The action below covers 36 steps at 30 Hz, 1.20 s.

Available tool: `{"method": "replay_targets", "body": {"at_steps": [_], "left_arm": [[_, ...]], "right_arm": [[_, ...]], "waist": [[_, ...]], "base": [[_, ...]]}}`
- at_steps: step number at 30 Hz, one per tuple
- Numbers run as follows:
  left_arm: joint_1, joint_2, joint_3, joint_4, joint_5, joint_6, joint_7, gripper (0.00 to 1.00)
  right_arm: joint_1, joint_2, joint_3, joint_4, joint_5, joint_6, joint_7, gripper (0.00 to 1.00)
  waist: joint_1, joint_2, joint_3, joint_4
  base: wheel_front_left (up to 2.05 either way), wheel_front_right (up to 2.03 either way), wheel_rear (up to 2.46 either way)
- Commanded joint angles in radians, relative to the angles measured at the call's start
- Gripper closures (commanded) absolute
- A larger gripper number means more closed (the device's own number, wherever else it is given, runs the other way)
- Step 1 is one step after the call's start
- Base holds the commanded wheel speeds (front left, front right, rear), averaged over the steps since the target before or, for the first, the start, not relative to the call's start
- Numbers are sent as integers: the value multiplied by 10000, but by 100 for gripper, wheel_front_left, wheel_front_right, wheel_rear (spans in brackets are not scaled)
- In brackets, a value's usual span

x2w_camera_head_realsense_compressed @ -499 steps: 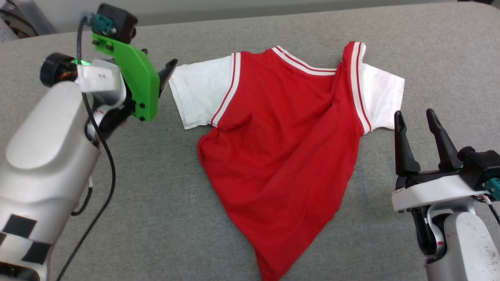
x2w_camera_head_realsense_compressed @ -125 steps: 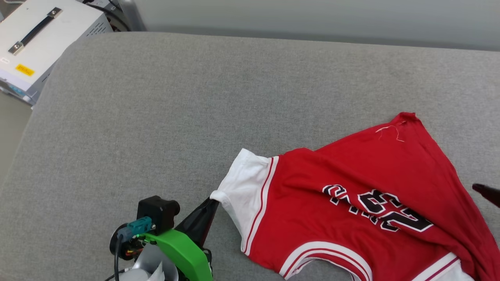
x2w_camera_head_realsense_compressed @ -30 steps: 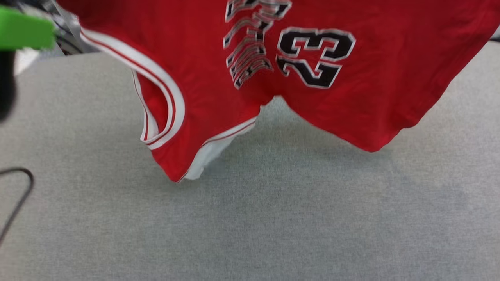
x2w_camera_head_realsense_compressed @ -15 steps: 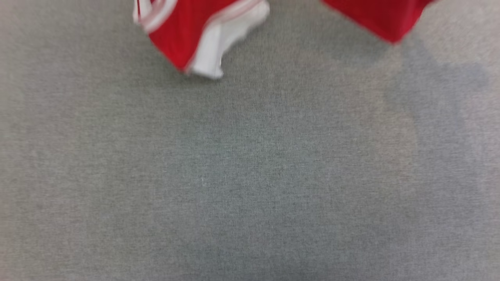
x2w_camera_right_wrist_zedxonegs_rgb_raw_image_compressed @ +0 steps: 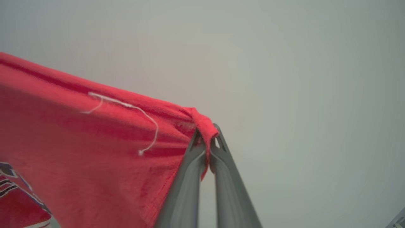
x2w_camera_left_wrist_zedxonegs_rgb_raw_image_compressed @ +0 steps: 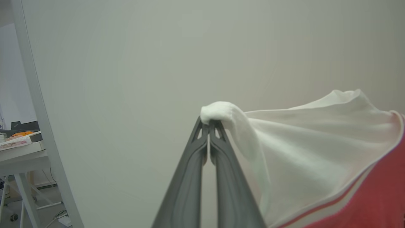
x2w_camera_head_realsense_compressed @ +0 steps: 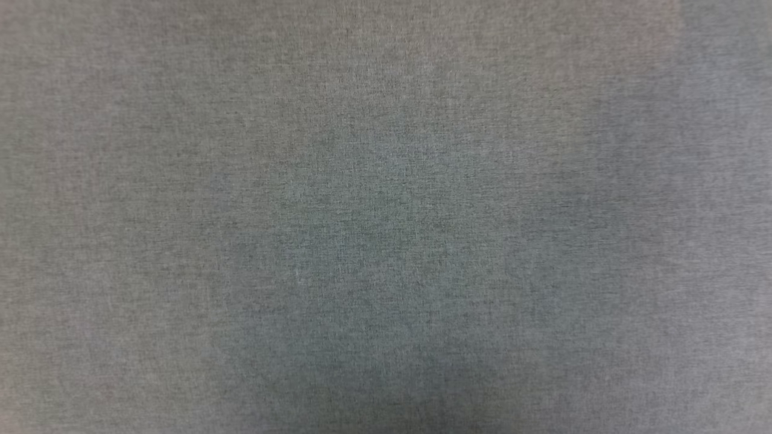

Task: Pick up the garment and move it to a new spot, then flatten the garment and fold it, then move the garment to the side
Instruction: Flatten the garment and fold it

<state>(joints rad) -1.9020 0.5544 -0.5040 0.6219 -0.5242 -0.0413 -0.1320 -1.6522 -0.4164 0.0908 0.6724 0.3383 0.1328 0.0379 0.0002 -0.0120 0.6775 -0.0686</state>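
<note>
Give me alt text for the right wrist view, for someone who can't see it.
The right gripper is shut on a bunched corner of the red jersey T-shirt, which stretches away to the view's left against a plain pale wall. A loose white thread trails over the red cloth, and a bit of black-and-white lettering shows at the lower left.

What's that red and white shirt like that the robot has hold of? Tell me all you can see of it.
The garment is a soft knit shirt, red in the body with a white sleeve and striped trim at the seam. It hangs stretched in the air: the left gripper is shut on the sleeve's bunched edge, the right gripper on a red corner. A loose white thread dangles near it; black-and-white lettering shows below.
</note>
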Motion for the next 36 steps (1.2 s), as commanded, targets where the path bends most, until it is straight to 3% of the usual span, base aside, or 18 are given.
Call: {"method": "replay_targets", "body": {"at_steps": [1, 11, 19, 26, 36], "left_arm": [[-219, 38, 34, 326, 126, -48, -257, 100], [1309, -858, -57, 1358, -157, -506, -1263, 100], [4679, -1628, 441, 213, -41, -602, -1294, 100], [8646, -2081, 848, -878, 321, -655, -1296, 100], [13551, -1994, 1445, -1813, 661, -577, -1297, 100]], "right_arm": [[-143, 0, -34, 310, -165, -21, -290, 100], [423, 909, 585, 1692, -102, -21, -2269, 100], [2376, 1387, 1872, 1721, 523, -21, -2926, 100], [5055, 1001, 3089, 801, 1414, -21, -2991, 100], [8424, -29, 4338, -66, 3004, -21, -2995, 100]], "waist": [[-2, 120, 395, 67], [-2, 120, 656, 306], [-2, 120, -181, 524], [-2, 120, -1749, 698], [-2, 120, -3648, 984]], "base": [[0, 0, 0], [0, 0, 0], [0, 0, 0], [0, 0, 0], [0, 0, 0]]}}
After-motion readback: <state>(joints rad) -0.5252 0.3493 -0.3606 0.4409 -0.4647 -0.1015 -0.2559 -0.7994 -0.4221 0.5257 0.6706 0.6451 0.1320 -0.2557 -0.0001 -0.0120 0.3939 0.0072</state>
